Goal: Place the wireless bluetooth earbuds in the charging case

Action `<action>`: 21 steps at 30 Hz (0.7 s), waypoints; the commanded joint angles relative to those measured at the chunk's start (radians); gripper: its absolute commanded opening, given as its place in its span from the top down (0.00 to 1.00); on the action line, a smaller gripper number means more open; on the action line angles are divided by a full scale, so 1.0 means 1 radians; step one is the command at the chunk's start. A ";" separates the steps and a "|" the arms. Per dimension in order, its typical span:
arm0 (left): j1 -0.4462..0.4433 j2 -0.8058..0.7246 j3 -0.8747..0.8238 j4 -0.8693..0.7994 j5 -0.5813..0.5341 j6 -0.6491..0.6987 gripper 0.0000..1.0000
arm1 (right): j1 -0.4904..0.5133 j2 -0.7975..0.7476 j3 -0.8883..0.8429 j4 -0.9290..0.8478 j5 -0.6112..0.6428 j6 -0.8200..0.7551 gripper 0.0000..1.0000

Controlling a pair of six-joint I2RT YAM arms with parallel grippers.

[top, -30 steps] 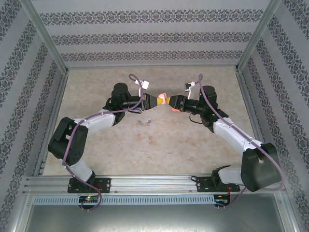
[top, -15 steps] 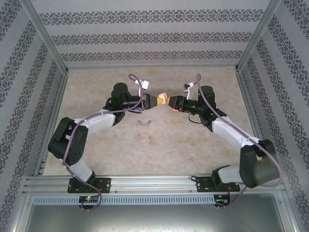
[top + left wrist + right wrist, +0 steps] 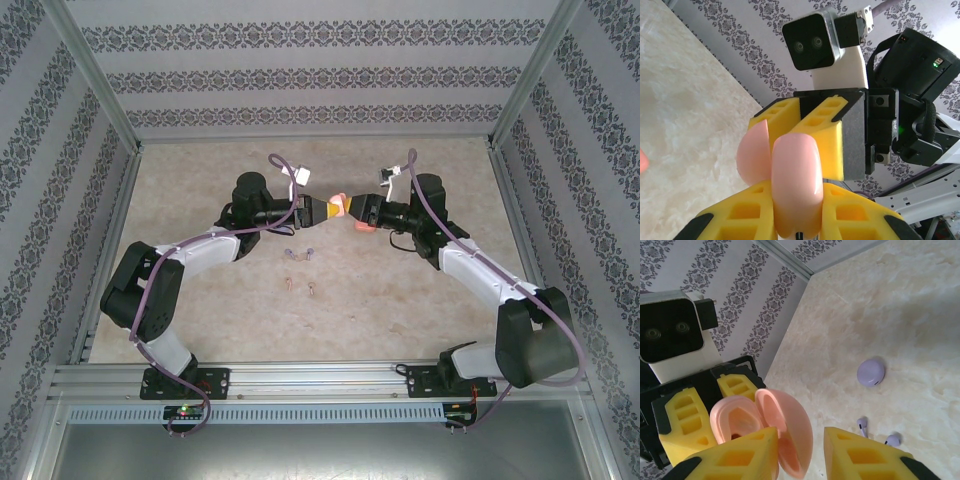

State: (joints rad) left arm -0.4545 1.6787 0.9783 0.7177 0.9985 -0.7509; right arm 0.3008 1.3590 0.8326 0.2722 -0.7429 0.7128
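My left gripper point(image 3: 335, 208) is shut on the pale pink charging case point(image 3: 795, 185) and holds it above the table. The case's lid point(image 3: 786, 432) stands open. My right gripper point(image 3: 800, 440) faces it with its jaws apart around the lid. The lid lies against one yellow finger point(image 3: 735, 460), with a gap to the other. In the top view the right gripper point(image 3: 352, 210) meets the left one nose to nose. Two purple earbuds point(image 3: 862, 426) lie on the table below. Two pinkish earbuds point(image 3: 290, 284) lie nearer the arms' bases.
A shut purple case point(image 3: 871, 371) rests on the beige table beyond the purple earbuds. A coral case point(image 3: 366, 226) lies on the table just under the right gripper. Patterned walls and a metal frame point(image 3: 110, 110) enclose the table.
The right gripper has stayed at the pink case's lid and its jaws have narrowed. The left gripper has kept still with the case.
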 commanded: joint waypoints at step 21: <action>-0.010 0.009 0.031 0.045 0.011 -0.002 1.00 | -0.017 -0.071 -0.066 0.026 -0.012 0.009 0.64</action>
State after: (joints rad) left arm -0.4568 1.6825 0.9813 0.7193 0.9981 -0.7536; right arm 0.2932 1.3071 0.7750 0.2802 -0.7460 0.7128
